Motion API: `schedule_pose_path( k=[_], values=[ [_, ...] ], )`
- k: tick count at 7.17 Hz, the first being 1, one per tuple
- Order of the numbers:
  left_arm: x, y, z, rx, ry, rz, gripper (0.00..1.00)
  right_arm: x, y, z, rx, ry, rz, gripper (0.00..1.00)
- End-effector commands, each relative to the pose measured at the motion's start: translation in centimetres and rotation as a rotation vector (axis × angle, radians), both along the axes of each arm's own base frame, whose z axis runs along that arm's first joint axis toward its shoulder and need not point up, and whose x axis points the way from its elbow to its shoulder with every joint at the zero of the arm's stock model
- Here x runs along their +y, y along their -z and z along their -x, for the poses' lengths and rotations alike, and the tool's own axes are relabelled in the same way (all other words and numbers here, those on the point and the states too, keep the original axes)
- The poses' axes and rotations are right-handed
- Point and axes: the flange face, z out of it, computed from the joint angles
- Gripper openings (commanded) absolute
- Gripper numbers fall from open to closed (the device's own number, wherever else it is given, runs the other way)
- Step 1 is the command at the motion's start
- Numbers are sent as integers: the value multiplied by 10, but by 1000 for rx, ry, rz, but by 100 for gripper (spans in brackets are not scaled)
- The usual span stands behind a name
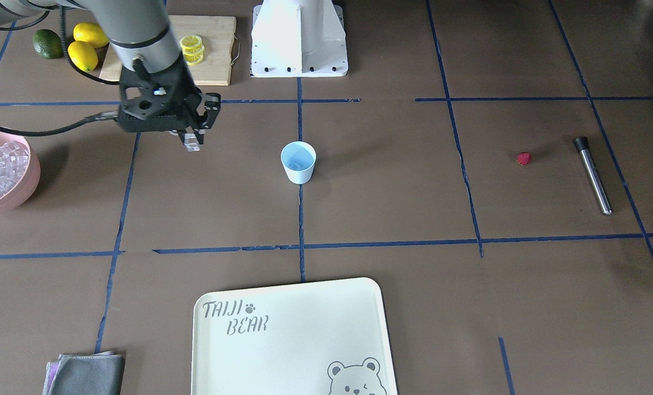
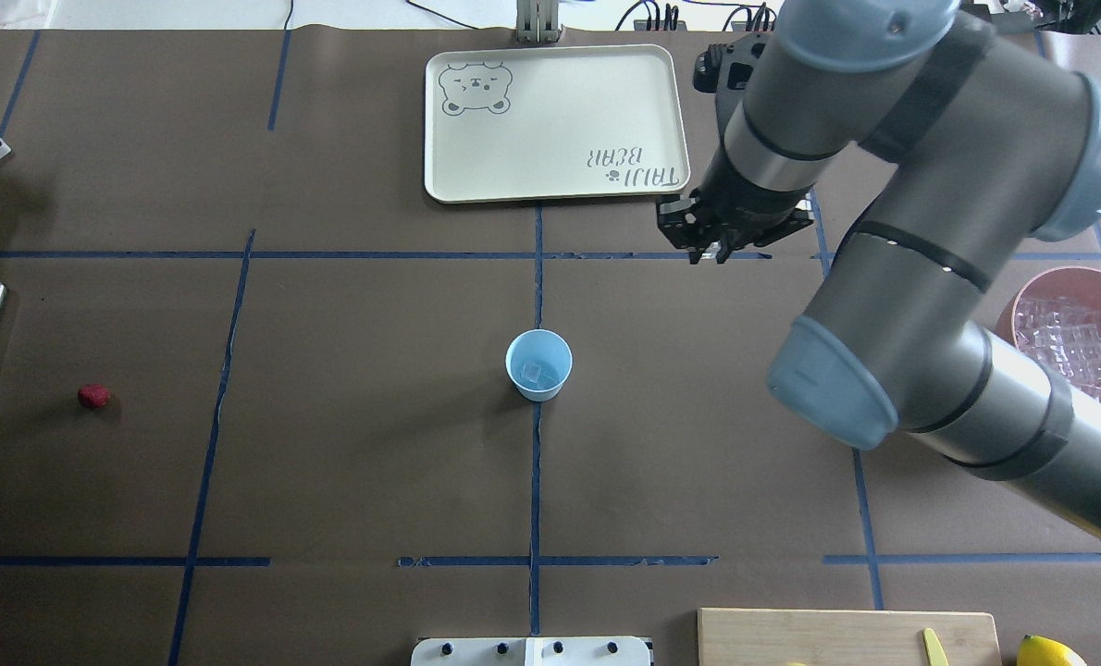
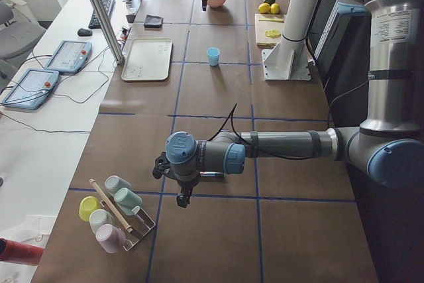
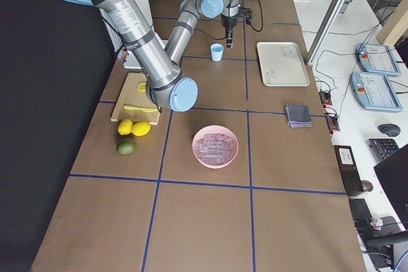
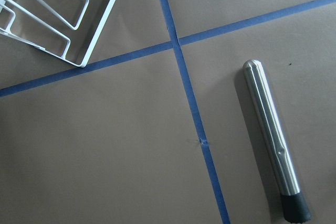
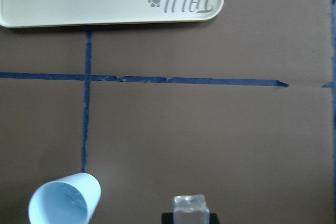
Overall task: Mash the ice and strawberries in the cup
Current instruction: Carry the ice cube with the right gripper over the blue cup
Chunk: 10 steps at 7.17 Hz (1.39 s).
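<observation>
Exterior front-facing view: the right gripper [image 1: 192,142] squeezes an ice cube [image 6: 190,209] in the air, near the cup [image 1: 298,162]. The strawberry [image 1: 523,158] lies far away. I cannot tell how the left gripper [image 3: 183,198] stands.

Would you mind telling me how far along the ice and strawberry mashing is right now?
Done: a first ice cube appears to sit in the cup. In hand: the right gripper holds a second ice cube, short of the cup. Left: the strawberry lies on the table, the metal muddler is untouched, and no mashing has begun.
</observation>
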Motion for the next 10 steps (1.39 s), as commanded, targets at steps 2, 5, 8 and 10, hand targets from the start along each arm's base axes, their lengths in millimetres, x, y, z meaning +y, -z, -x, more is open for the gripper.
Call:
schedule_pose_path(
  k=[2, 5, 8, 10],
  values=[
    [0, -2, 0, 0, 0, 4, 100, 28, 24, 122, -11, -40, 6, 4],
    [0, -3, 0, 0, 0, 5, 100, 51, 19, 163, 35, -26, -2, 2],
    [0, -3, 0, 0, 0, 5, 100, 52, 23, 190, 64, -38, 7, 6],
    [0, -3, -1, 0, -2, 7, 100, 54, 21, 190, 66, -1, -25, 100]
  ],
)
